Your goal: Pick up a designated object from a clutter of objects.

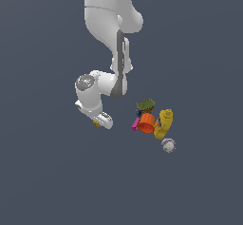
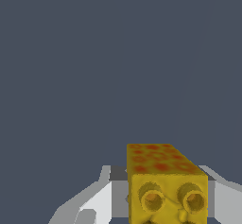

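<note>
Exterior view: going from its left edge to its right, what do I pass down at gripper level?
Gripper holding the brick → pink piece → orange cup → yellow bottle. The green lump and ball overlap these sideways, so they're left out.

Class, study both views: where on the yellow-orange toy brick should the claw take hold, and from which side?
Grip the yellow-orange toy brick across its two long flat side faces, coming over its length. Those faces are parallel and the block is narrow, so it fits between the fingers. In the wrist view the claw already holds it this way.
</note>
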You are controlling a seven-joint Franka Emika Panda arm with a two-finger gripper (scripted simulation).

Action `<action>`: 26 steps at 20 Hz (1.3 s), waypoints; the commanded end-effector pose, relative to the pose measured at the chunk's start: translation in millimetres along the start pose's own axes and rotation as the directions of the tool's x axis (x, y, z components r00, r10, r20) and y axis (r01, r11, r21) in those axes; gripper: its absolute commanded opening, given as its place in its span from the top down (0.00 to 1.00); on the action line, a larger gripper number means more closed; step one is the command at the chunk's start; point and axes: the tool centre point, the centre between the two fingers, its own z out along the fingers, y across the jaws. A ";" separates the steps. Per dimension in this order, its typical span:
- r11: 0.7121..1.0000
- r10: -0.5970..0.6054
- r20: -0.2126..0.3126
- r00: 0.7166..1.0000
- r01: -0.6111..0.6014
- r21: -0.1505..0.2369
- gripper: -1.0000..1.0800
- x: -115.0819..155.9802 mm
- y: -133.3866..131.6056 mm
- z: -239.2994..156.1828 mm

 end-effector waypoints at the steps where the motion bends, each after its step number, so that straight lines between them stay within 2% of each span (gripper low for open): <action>1: 1.000 0.001 0.000 1.000 -0.001 0.000 1.00 0.3 0.3 0.4; 14: 1.000 0.000 0.000 1.000 0.000 0.000 1.00 -8.4 -11.7 -17.5; 26: 1.000 0.001 0.000 1.000 -0.001 0.000 1.00 -45.3 -63.3 -96.2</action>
